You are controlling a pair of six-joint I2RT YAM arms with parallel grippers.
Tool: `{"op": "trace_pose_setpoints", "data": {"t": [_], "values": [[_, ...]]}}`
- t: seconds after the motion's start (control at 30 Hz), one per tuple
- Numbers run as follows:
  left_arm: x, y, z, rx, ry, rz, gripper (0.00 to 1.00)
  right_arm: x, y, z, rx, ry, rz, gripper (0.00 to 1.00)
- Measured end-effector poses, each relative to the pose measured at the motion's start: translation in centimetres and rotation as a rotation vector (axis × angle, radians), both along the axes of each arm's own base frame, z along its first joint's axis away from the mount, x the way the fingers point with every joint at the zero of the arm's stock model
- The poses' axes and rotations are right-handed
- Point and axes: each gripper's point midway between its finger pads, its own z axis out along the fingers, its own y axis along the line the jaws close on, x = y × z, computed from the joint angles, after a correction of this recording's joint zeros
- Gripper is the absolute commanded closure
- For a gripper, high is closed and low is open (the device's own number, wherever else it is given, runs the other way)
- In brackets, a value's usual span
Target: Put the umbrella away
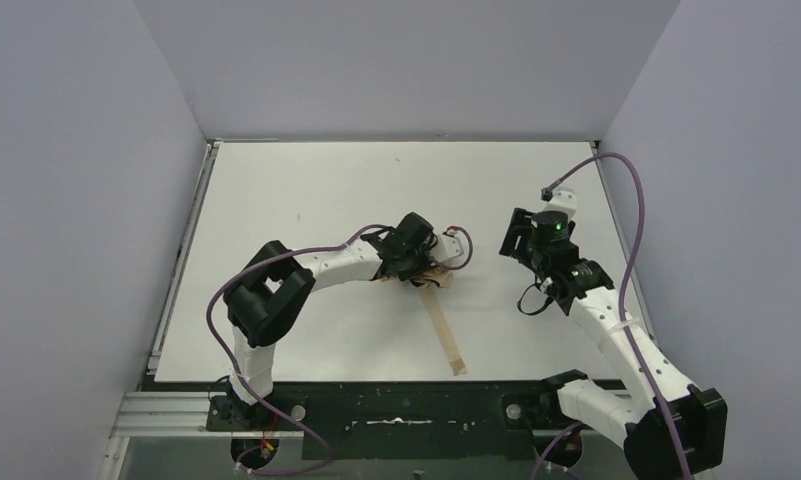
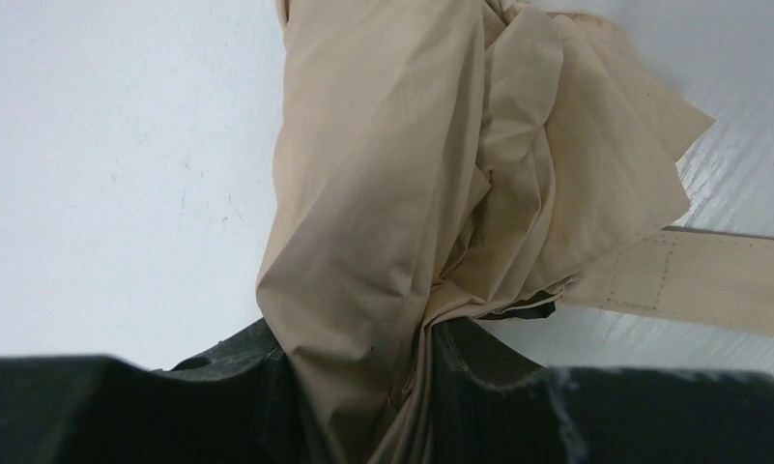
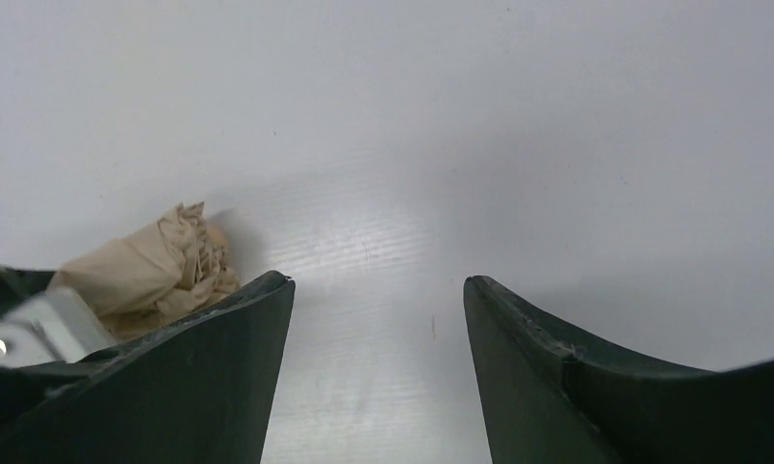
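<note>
The beige umbrella [image 1: 434, 279] lies folded near the middle of the white table [image 1: 306, 200], mostly hidden under my left gripper [image 1: 416, 268]. Its tan strap [image 1: 444, 330] trails toward the near edge. In the left wrist view the bunched beige fabric [image 2: 392, 193] is pinched between my black fingers [image 2: 479, 362], and the strap [image 2: 711, 280] runs off to the right. My left gripper is shut on the fabric. My right gripper [image 1: 516, 240] hovers to the right of the umbrella, open and empty [image 3: 378, 290]. The right wrist view shows the umbrella's bunched end [image 3: 156, 266] at the left.
Grey walls enclose the table on the left, back and right. A purple cable [image 1: 626, 220] loops over the right arm. The black base rail [image 1: 396, 405] runs along the near edge.
</note>
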Motion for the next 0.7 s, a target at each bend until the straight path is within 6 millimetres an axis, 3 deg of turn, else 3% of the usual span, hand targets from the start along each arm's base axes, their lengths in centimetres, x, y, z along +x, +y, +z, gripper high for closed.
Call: {"op": "trace_pose_setpoints", "data": {"t": [0.23,0.4,0.53,0.7], "values": [[-0.7,-0.6,0.1,0.039,-0.206,-0.133,1.0,6.1,-0.5,-0.4,0.088,-0.081,0.064,0.33],[-0.8,-0.9,0.1,0.043,-0.316,-0.219,1.0,9.0,1.5,-2.0,0.127,-0.041,0.25,0.26],[-0.7,-1.0,0.2,0.042,-0.367,-0.258,1.0,10.3,4.4,-2.8,0.169,-0.01,0.438,0.17],[-0.8,-1.1,0.2,0.029,-0.412,-0.285,1.0,9.4,7.7,-4.8,0.242,0.067,0.644,0.15]]}}
